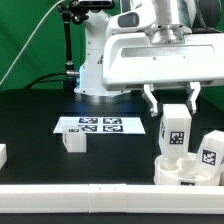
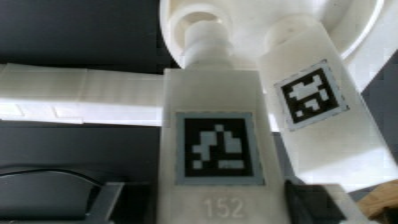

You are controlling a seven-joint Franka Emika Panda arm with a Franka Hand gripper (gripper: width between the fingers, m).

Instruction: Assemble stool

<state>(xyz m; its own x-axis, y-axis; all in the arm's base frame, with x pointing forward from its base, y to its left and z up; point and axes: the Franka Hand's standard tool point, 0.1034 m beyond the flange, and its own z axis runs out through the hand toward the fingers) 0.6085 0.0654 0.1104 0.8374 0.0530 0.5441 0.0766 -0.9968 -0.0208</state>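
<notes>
**Claw holds 1 stool leg over the seat**

The claw (image 1: 171,108) is clamped on 1 white leg (image 1: 174,131), 1 finger on each side of it; in the wrist view a dark finger (image 2: 111,200) lies against that leg's (image 2: 222,140) side. The leg hangs upright just above the round white seat (image 1: 183,171), which lies on the black table (image 1: 40,120) at the exterior view's lower right.

Count: 1 seat; 3 legs plainly seen; 1 more white piece (image 1: 3,155), cut off at the exterior view's left edge, that cannot be identified. The second leg (image 1: 210,151) stands at the seat's rim, just beside the held one; the third leg (image 1: 73,140) lies alone on the table, near the marker board (image 1: 100,125) and well apart from the seat.

Each leg shows a black-and-white square tag; under the held leg's tag, faint digits seem to read 152; the board's tags are too small to count.
</notes>
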